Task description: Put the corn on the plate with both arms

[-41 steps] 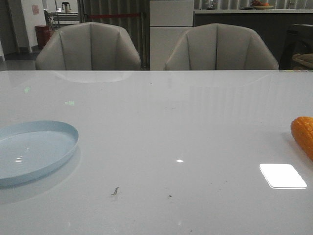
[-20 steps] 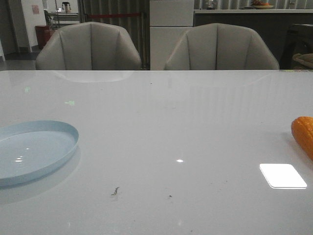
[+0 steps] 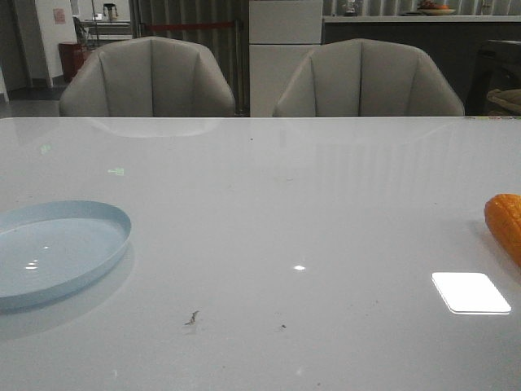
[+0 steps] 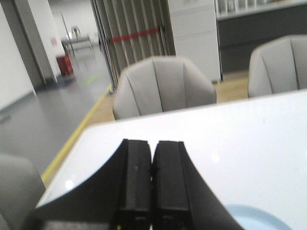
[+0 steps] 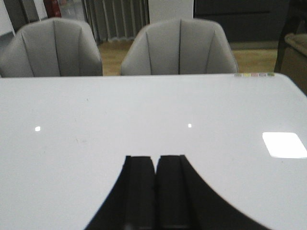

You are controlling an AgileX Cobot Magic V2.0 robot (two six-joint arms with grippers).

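While both fingers pressed together: one corn (image 3: 506, 226), one plate (image 3: 57, 251), well apart.

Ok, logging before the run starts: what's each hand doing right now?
Left hand: closed, holding nothing.
Right hand: closed, holding nothing.

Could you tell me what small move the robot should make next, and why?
Probably open the right gripper and reach toward the corn: it lies at the table's right edge, far from the plate on the left, and both grippers are shut and empty.
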